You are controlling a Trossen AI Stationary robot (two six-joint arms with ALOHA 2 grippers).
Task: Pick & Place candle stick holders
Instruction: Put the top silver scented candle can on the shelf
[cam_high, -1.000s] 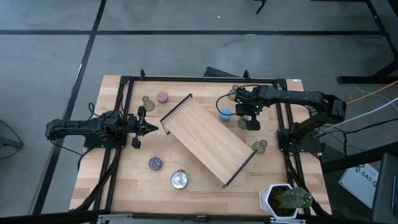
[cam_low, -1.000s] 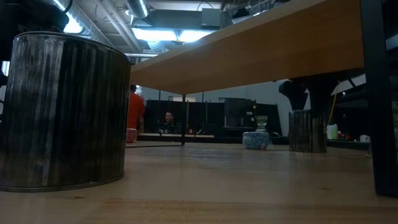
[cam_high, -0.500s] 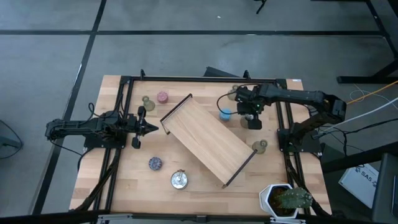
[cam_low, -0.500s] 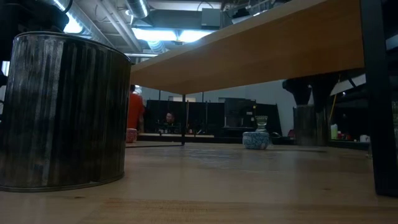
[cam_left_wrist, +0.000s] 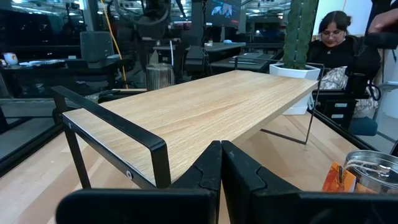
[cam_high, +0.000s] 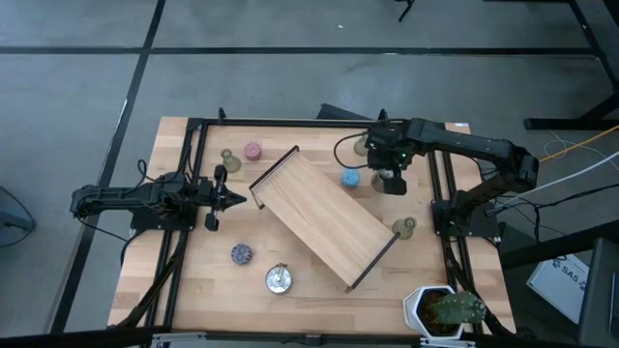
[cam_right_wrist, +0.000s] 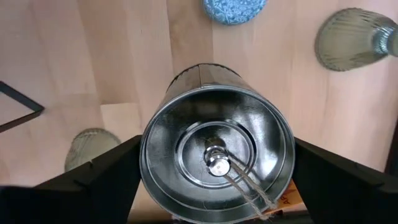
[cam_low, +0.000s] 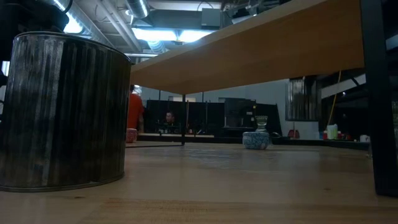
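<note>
Right pincer (cam_right_wrist: 214, 180) spread wide around silver holder (cam_right_wrist: 216, 152), lifted above bench (cam_high: 309, 290) near blue holder (cam_high: 350, 178), left pincer (cam_high: 235, 200) shut, empty.

No readable writing anywhere on the table or the holders. The cardboard box (cam_high: 573, 277) on the floor off the table's right edge carries dark lettering, partly readable as "SAS". The lit screens (cam_left_wrist: 222, 9) far back in the room show nothing legible.
</note>
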